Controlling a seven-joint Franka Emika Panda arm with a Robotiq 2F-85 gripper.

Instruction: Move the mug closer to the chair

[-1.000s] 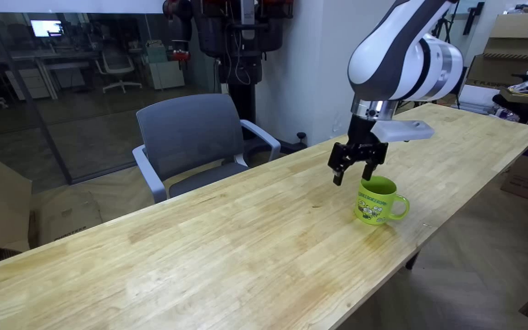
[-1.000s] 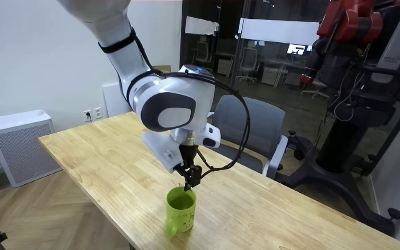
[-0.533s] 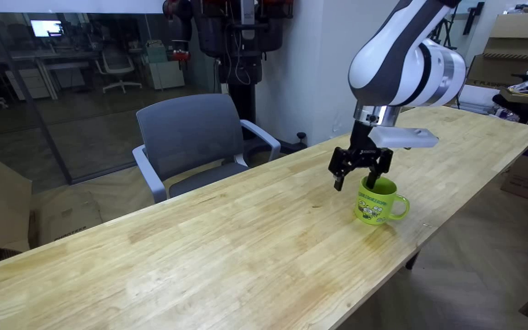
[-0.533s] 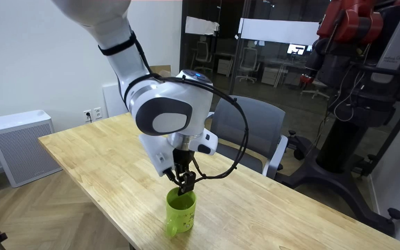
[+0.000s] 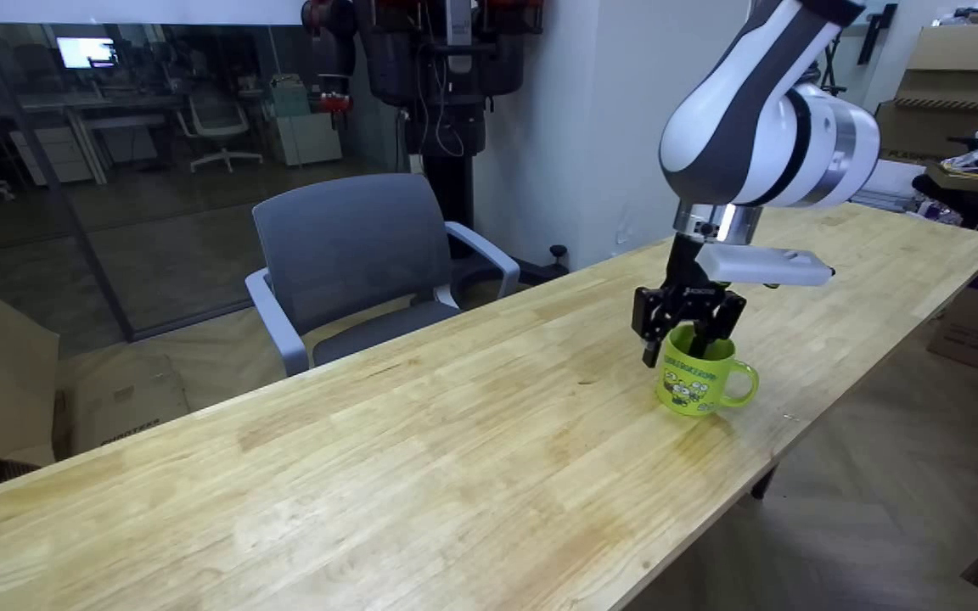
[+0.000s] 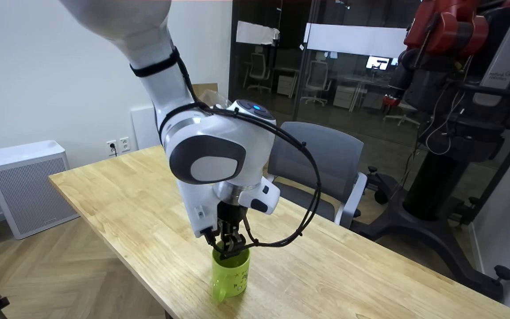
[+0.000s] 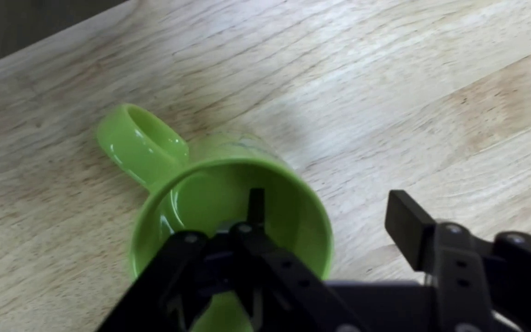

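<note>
The lime green mug stands upright on the wooden table. It also shows in another exterior view and in the wrist view. Its handle points toward the table's near long edge, away from the chair. My gripper is open and straddles the mug's wall. In the wrist view, one finger of the gripper is inside the mug and the other is outside, with a gap to the wall. The grey chair stands at the far long side of the table, and shows in both exterior views.
A dark robot with red parts stands behind the table, beside the chair. A white air purifier stands on the floor past the table's end. Cardboard boxes are stacked at the back. A cable loops out from my wrist.
My gripper has moved down and toward the mug. One finger has gone from above the rim to inside the mug. The mug and chair have not moved.
</note>
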